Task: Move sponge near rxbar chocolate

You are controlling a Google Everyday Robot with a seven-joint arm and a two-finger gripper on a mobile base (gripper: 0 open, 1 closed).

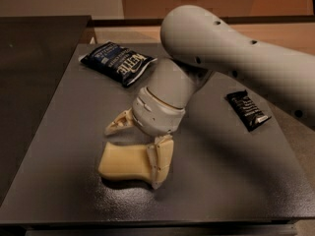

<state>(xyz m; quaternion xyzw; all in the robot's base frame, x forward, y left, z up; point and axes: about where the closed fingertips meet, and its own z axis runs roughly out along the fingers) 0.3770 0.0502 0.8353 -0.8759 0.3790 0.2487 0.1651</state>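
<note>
dim, warm light | pincer (131, 157) at sponge (122, 163) casts soft shadow | maybe overhead

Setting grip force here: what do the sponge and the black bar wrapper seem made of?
The sponge: apparently soft foam, matte pale yellow, rounded wavy edges. The rxbar chocolate: likely thin plastic film, black, flat, faint sheen. The end effector sits low at the sponge, open.
</note>
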